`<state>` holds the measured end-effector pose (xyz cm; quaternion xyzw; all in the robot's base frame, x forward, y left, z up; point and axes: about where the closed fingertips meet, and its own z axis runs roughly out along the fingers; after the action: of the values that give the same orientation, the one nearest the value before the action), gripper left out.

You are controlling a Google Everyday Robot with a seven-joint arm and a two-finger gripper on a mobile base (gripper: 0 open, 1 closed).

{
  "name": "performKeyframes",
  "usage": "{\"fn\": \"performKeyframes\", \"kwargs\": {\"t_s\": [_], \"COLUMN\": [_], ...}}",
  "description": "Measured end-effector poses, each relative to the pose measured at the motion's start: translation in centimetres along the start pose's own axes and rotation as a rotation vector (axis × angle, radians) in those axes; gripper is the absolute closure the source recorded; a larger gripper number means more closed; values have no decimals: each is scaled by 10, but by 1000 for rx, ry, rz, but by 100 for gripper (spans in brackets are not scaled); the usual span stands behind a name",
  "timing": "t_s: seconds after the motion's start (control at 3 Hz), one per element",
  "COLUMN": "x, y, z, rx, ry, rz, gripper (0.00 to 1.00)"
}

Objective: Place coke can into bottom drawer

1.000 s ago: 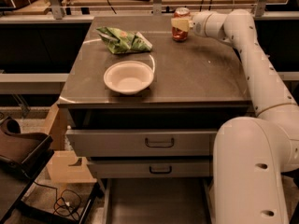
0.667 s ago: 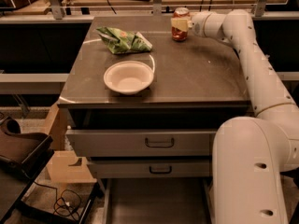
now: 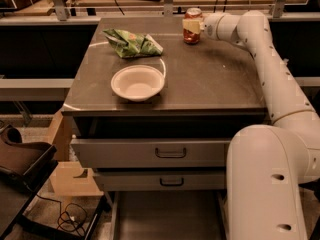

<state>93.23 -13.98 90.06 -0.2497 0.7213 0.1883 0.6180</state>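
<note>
The end effector (image 3: 192, 25) sits at the top of the frame, right of centre, pressed up against the can (image 3: 193, 38) from the right. A pale part of it lies across the near face of the can, and it is clamped on the can. The can stands upright on the far edge of the worktop (image 3: 215, 79), so the arm (image 3: 270, 69) has to stretch the full depth of the surface to reach it, running up the right side of the picture.

The side approach makes sense to me. A can grips best across its round body, and coming in level keeps it upright on the way out.

The bag (image 3: 131, 43) lies in the upper left part of the worktop and the bowl (image 3: 137, 82) sits nearer the front, left of centre. Both are well apart from the can, so I judge they will not interfere with the lift.

The bottom drawer (image 3: 165, 216) is at the bottom centre of the frame, pulled out, its flat floor bare. Above it are two closed drawer fronts (image 3: 125, 154) with dark handles. Having the drawer open lets the can go straight down into it. The robot's own upper arm fills the lower right, in front of the drawer's right side, which I think will make the descent tight.
</note>
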Motion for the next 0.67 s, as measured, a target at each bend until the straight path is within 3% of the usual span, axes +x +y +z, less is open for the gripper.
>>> {"fn": "performKeyframes", "kwargs": {"t_s": [0.33,0.67], "x": [-5,-22], "y": [-4,-18], "z": [-7,-34], "rx": [13,63], "ry": [21,57], "rz": [-6,-29], "gripper": [100,100]}}
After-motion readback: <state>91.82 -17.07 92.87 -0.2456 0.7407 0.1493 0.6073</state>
